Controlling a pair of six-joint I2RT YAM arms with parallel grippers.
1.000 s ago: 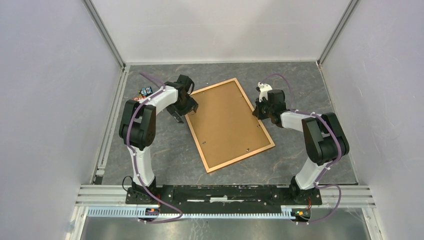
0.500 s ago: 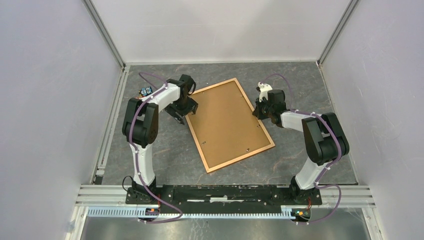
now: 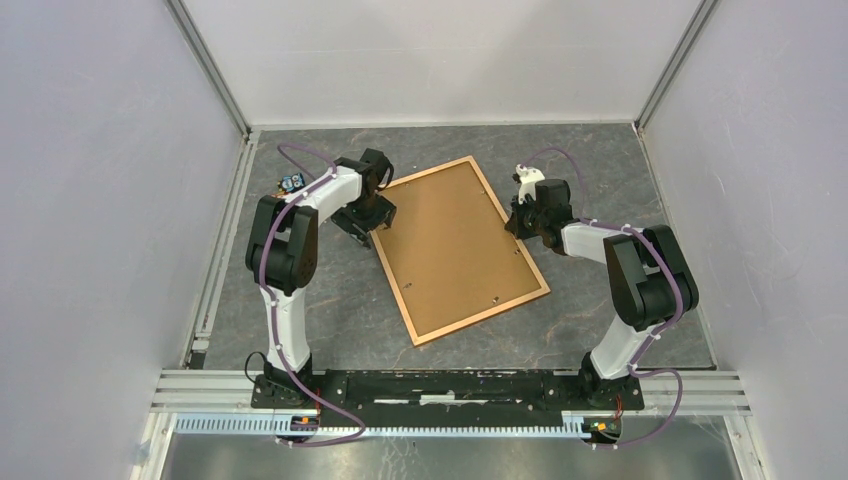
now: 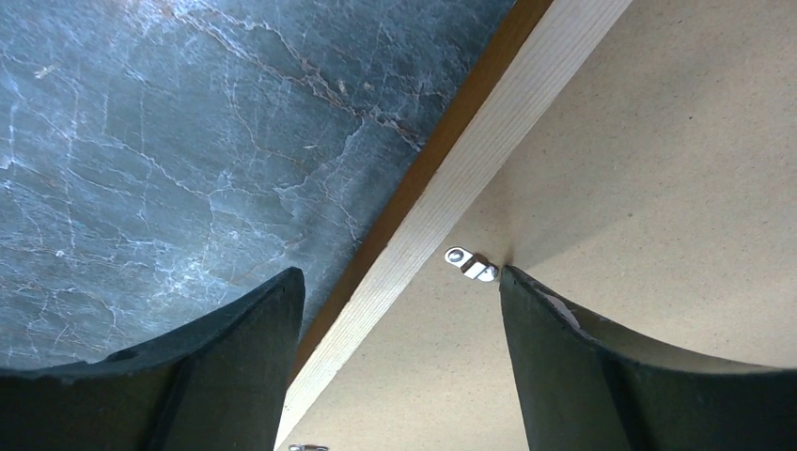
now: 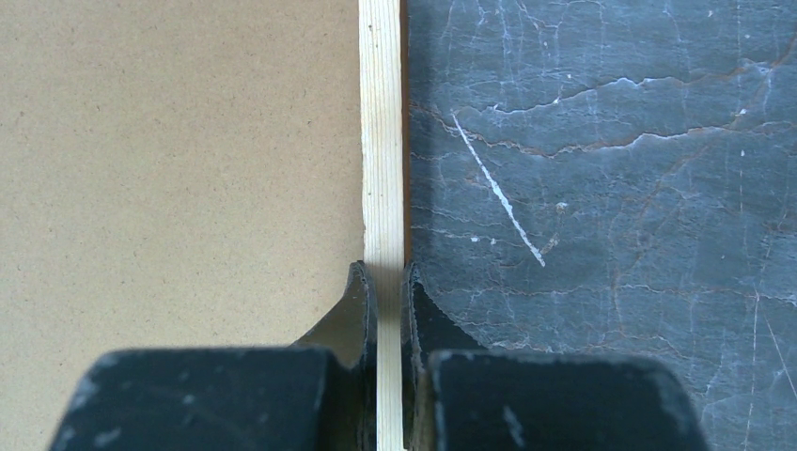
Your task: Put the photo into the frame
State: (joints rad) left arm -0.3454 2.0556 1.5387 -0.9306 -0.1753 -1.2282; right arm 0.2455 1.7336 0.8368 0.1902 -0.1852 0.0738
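Two arms flank the frame (image 3: 460, 250), which lies back-up and askew on the table (image 3: 610, 160). Overhead, jaw states are unclear. The left wrist view shows the left gripper (image 4: 399, 282) spread wide astride the frame's rail, beside a metal clip (image 4: 471, 265), gripping nothing. The right wrist view shows the right gripper (image 5: 387, 277) pinched on the opposite rail.

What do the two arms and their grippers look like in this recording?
Both the left arm and right arm have white links, bulky black joints and a purple cable alongside. The left gripper and right gripper have matte black, tapering fingers.
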